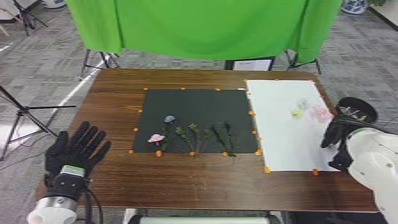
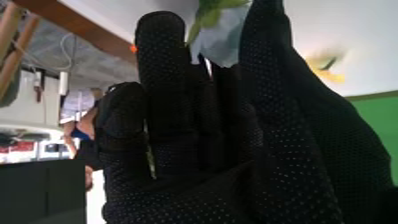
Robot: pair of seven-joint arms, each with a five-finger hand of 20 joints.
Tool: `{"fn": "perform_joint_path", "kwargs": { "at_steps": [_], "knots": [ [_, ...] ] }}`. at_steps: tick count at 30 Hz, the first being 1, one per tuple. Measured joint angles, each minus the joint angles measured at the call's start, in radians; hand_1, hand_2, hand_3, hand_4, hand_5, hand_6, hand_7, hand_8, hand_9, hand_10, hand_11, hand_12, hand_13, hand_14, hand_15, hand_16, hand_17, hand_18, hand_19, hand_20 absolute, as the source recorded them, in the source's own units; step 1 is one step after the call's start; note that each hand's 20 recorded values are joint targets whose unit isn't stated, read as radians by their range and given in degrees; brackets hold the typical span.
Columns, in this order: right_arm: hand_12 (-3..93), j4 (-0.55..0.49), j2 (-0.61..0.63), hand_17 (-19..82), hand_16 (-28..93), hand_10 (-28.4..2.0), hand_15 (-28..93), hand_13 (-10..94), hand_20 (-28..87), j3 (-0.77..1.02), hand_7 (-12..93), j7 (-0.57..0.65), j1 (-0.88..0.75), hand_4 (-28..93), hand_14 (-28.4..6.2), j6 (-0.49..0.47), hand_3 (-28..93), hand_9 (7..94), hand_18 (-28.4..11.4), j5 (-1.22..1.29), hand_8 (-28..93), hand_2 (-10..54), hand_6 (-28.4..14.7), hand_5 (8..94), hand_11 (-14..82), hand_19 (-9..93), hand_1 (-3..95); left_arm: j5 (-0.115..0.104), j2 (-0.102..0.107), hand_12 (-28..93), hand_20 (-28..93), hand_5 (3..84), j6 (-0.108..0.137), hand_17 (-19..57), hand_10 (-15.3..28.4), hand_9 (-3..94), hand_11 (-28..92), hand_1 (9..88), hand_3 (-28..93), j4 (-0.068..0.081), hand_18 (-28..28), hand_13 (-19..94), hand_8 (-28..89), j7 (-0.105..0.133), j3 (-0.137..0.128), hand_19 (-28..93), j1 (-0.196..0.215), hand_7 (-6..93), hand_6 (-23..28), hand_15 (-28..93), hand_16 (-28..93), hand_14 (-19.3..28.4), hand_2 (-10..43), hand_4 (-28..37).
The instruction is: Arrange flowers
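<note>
Right hand (image 1: 334, 134), fingers bent, at three o'clock on our bench (image 1: 187, 182); left hand (image 1: 74, 152), spread wide, at nine o'clock; between, we see a pink flower (image 1: 156, 138).

No readable text, labels, brands, numbers or signs on anything in either view.

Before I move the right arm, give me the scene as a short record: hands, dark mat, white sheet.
left hand: over the table's left side, fingers spread
right hand: at the white sheet's right edge, fingers bent
dark mat: blue flower, pink flower, green stems
white sheet: yellow flower, pink blossoms
pale flower: beyond or between the right fingers, contact unclear
</note>
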Motion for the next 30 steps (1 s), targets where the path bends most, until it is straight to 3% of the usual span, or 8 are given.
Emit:
{"fn": "perform_joint_path", "kwargs": {
  "at_steps": [4,8,13,24,30],
  "knots": [
    [20.8,0.017,-0.004,39,40,-9.4,38,70,35,-0.004,19,0.006,0.0,-28,-6.7,0.034,67,70.0,-20.2,0.009,-9,-9.5,0.1,63.9,12.6,87,58.5,0.0,0.0,11,11,44.0,0.0,-7.0,14.8,36.9,22,28.7,72,0.0,14.5,27,-9,-0.001,-0.003,36,0.0,13.5,8.4,38,-7,15.5,12.6,-28.3],
    [34.7,0.037,-0.004,46,43,-8.1,34,75,32,-0.015,23,0.001,-0.007,-28,-3.9,0.102,65,80.0,-14.5,-0.005,-1,-9.5,-0.8,69.2,6.9,82,61.7,0.0,-0.001,11,11,44.0,0.0,-6.9,14.9,36.9,22,28.7,72,0.0,14.4,27,-9,-0.002,-0.005,36,0.0,13.5,8.4,39,-7,15.5,12.6,-28.3],
    [44.8,0.048,-0.004,50,41,-8.1,39,79,31,-0.018,29,-0.024,-0.026,-28,-5.8,0.184,66,85.3,-13.2,-0.019,2,-9.4,-0.3,72.9,10.9,82,61.8,0.0,-0.001,11,11,44.1,0.0,-7.0,14.9,36.9,22,28.8,72,0.0,14.4,26,-9,-0.003,-0.006,36,0.0,13.5,8.5,39,-7,15.5,12.6,-28.3],
    [46.8,-0.025,0.01,51,38,-8.4,43,80,31,-0.082,29,-0.154,-0.045,-28,-7.3,0.29,67,86.6,-14.5,-0.106,3,-9.1,-0.3,74.9,11.6,83,61.3,-0.001,0.0,11,11,44.0,0.0,-7.0,14.9,36.9,22,28.8,72,0.001,14.4,27,-9,-0.001,-0.009,37,-0.001,13.5,8.6,39,-7,15.4,12.6,-28.3],
    [46.2,-0.09,-0.002,51,38,-8.4,43,80,31,-0.248,29,-0.22,0.071,-28,-7.2,0.297,67,86.6,-14.7,-0.127,3,-9.3,-0.2,74.8,11.2,83,60.8,-0.001,0.003,11,11,44.0,0.0,-7.0,14.9,37.0,22,28.8,72,0.002,14.5,27,-9,0.0,-0.016,37,-0.001,13.6,8.6,39,-7,15.4,12.7,-28.3]
  ]
}}
